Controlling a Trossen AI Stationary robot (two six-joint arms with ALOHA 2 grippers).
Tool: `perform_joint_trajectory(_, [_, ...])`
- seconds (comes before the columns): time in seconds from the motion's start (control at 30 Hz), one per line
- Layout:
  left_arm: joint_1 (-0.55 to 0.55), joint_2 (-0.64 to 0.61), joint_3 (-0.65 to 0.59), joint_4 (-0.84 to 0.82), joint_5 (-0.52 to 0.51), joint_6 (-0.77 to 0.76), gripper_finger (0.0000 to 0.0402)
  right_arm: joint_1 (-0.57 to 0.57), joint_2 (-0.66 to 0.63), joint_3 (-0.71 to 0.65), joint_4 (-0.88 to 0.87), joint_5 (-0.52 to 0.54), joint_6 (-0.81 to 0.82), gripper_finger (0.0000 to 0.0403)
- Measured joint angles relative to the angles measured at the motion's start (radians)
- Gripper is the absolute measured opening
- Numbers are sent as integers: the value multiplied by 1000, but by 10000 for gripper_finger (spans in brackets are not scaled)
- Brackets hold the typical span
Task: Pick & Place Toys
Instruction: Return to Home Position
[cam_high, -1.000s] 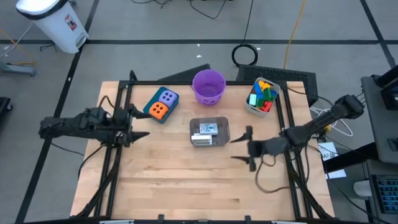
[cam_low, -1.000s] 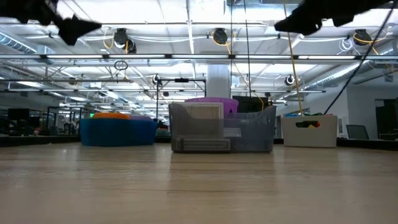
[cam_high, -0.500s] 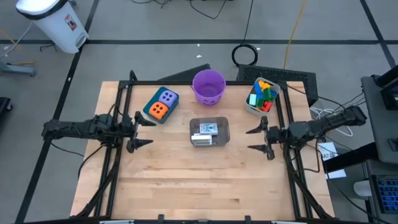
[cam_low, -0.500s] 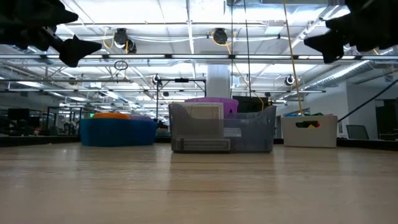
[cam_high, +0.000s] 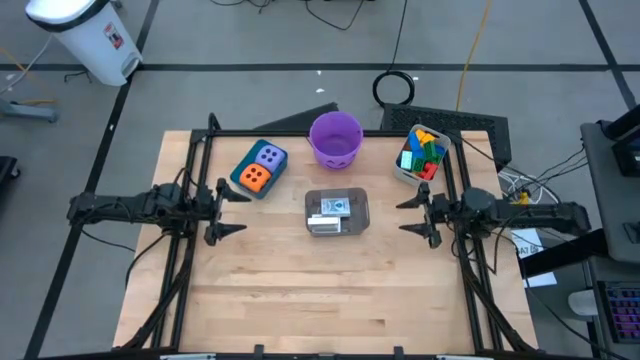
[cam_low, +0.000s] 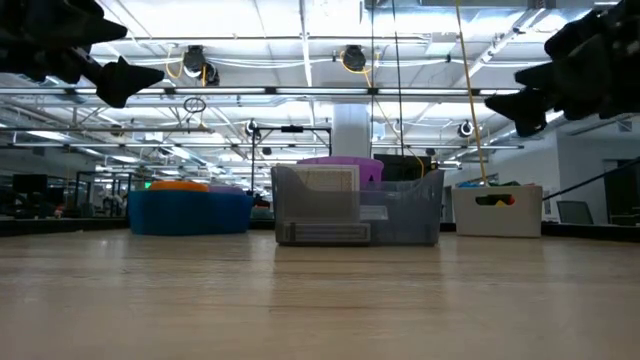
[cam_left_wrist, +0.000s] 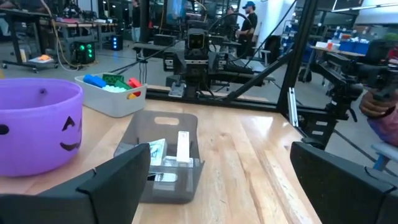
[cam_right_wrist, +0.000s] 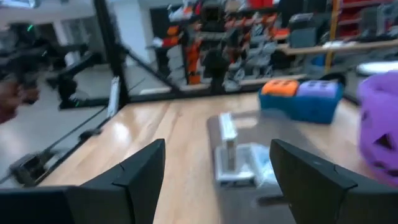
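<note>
Both pincers hang above the bench (cam_high: 300, 290), at its two side edges, and we see them facing each other across it. The left pincer (cam_high: 228, 211) has its fingers spread wide with nothing between them. The right pincer (cam_high: 408, 217) is likewise wide and empty.

On the bench between the two pincers lies a clear tub (cam_high: 337, 228) holding the cards (cam_high: 338, 207) (in the left wrist view we see a couple of them standing upright inside).

Just past the left pincer's fingertips, toward the far edge of the bench, sits the blue bin (cam_high: 238, 172). In it the purple die (cam_high: 270, 156) and the orange die (cam_high: 255, 178) lie side by side.

Near the right pincer, also on its far side, a white tub (cam_high: 404, 172) holds the blocks (cam_high: 424, 152), a heap of red, blue, green and yellow.

The bucket (cam_high: 335, 138) stands beyond the clear tub, farther from both pincers, between the bin and the white tub.
</note>
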Motion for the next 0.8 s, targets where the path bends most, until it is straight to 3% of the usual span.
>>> perform_joint_trajectory(0.23, [1, 0, 0, -25, -15, -3, 392, -77, -44, -67, 43, 1, 16, 263])
perform_joint_trajectory(0.63, [1, -1, -72, -1, -73, -18, 392, -81, -47, -74, -69, 116, -18, 263])
perform_joint_trajectory(0.8, [1, -1, -72, 1, -81, -5, 392, -81, -47, -75, -48, 111, -38, 263])
